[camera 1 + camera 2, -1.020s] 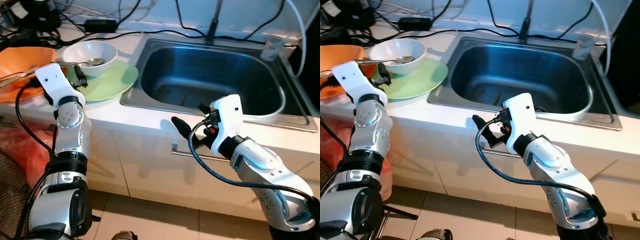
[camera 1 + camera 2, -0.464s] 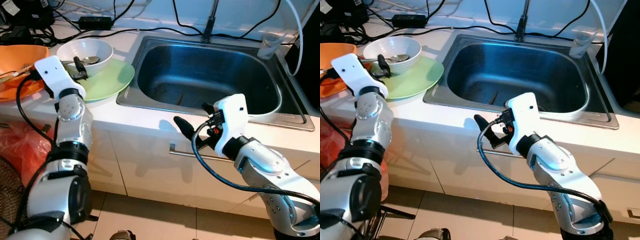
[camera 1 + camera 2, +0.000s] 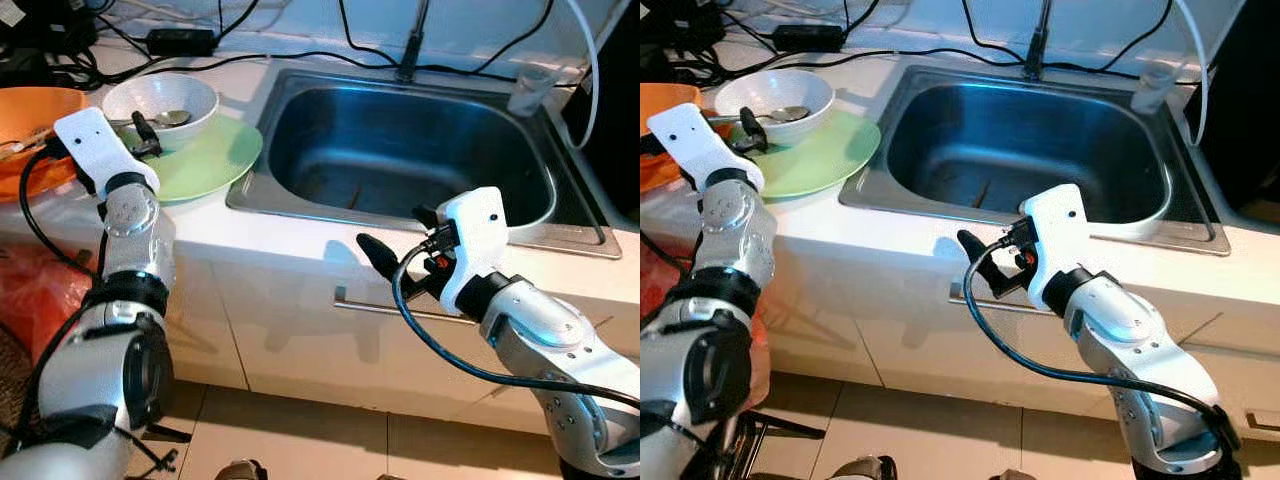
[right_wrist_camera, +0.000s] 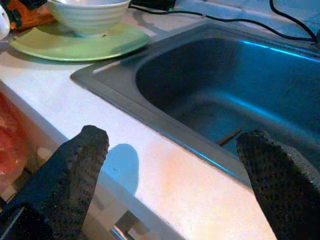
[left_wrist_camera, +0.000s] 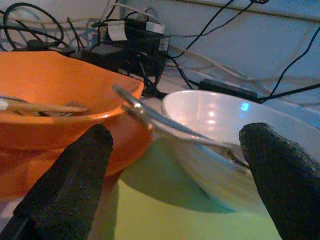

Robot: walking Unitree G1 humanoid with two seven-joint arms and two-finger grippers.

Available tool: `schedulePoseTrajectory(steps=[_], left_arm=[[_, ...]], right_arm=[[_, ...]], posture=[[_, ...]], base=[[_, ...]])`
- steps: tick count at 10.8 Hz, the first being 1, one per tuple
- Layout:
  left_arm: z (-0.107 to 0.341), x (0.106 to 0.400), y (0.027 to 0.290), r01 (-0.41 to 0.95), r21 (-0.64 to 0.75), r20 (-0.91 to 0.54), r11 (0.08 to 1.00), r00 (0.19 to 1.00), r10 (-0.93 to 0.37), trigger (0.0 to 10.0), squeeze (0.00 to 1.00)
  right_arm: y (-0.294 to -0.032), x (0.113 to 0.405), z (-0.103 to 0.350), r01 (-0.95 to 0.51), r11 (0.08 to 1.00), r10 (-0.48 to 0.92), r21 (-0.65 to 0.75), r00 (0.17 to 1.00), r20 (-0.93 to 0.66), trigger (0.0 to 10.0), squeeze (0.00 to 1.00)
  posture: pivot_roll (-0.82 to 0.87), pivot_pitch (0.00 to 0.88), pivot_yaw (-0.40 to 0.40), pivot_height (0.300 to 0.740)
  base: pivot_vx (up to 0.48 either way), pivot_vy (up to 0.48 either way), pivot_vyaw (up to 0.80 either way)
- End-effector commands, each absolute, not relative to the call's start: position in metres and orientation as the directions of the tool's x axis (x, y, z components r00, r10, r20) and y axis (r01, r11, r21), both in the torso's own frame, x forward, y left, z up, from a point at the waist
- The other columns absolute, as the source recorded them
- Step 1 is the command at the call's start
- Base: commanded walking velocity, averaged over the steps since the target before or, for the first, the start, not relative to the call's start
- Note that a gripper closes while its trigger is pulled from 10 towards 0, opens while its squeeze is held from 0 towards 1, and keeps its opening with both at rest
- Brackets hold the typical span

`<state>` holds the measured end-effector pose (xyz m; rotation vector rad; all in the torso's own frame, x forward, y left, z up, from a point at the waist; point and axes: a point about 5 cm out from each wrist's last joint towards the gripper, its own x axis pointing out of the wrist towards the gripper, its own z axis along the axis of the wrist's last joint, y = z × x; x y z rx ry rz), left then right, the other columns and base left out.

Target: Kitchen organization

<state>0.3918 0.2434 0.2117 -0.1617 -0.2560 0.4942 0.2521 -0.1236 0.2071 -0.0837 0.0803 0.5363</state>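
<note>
White countertop (image 3: 215,215) runs across my view, with a deep stainless steel sink (image 3: 400,150) set into it at about 1 o'clock and a tangle of black cables (image 3: 200,45) along the back wall at 12. Off at 10 o'clock sits the thing I judge I am after: a white ceramic bowl (image 3: 165,100) resting on a flat pale green plate (image 3: 210,160), with a metal spoon (image 5: 165,127) laid across the bowl, its handle sticking out over the rim toward a big orange plastic bowl (image 5: 55,95) just beside the plate at 9 o'clock. My left gripper (image 3: 145,133) is the nearer by far; it hovers over the near edge of the green plate with the white bowl straight ahead of it. In the wrist view the spoon's long axis runs crosswise between my two black fingers (image 5: 70,175), so I judge a short push forward would bring them either side of the handle or the bowl's rim. Those fingers are spread wide and hold nothing, touching neither plate nor bowl as far as I can see. My right gripper (image 3: 400,250) hangs at about 4 o'clock, just in front of the counter edge below the sink, well apart from the dishes; its fingers (image 4: 75,170) are also parted wide and empty.
</note>
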Motion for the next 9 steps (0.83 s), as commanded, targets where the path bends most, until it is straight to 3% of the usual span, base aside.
schedulePoseTrajectory(steps=[1,3,4,5,9], left_arm=[[0.2182,0.3939,0.2447,-0.441,-0.235,0.211,0.866,0.847,0.489,10.0,0.0],[0.2207,0.3957,0.2435,-0.43,-0.252,0.212,0.867,0.85,0.483,9.8,0.0],[0.2227,0.3966,0.2436,-0.424,-0.264,0.212,0.867,0.851,0.481,2.1,0.0],[0.2248,0.3973,0.2436,-0.42,-0.265,0.217,0.868,0.851,0.478,0.0,0.0],[0.2273,0.398,0.2435,-0.411,-0.269,0.226,0.871,0.852,0.472,0.0,0.0]], right_arm=[[-0.1278,0.249,0.2107,-0.503,0.862,0.497,-0.064,0.863,-0.09,10.0,0.0],[-0.1297,0.2473,0.2112,-0.496,0.866,0.49,-0.066,0.867,-0.091,10.0,0.0],[-0.1301,0.2465,0.2108,-0.494,0.867,0.487,-0.067,0.868,-0.094,10.0,0.0],[-0.1302,0.2464,0.2107,-0.492,0.868,0.485,-0.066,0.869,-0.096,10.0,0.0],[-0.1303,0.2456,0.2115,-0.488,0.87,0.481,-0.067,0.872,-0.095,10.0,0.0]], posture=[[-0.2,0.088,-0.04,0.74],[-0.22,0.087,-0.039,0.74],[-0.22,0.087,-0.037,0.74],[-0.22,0.086,-0.036,0.74],[-0.23,0.091,-0.037,0.74]], base=[[0.0,0.0,0.0],[0.0,0.0,0.0],[0.0,0.0,0.0],[0.0,0.0,0.0],[0.0,0.0,0.0]])
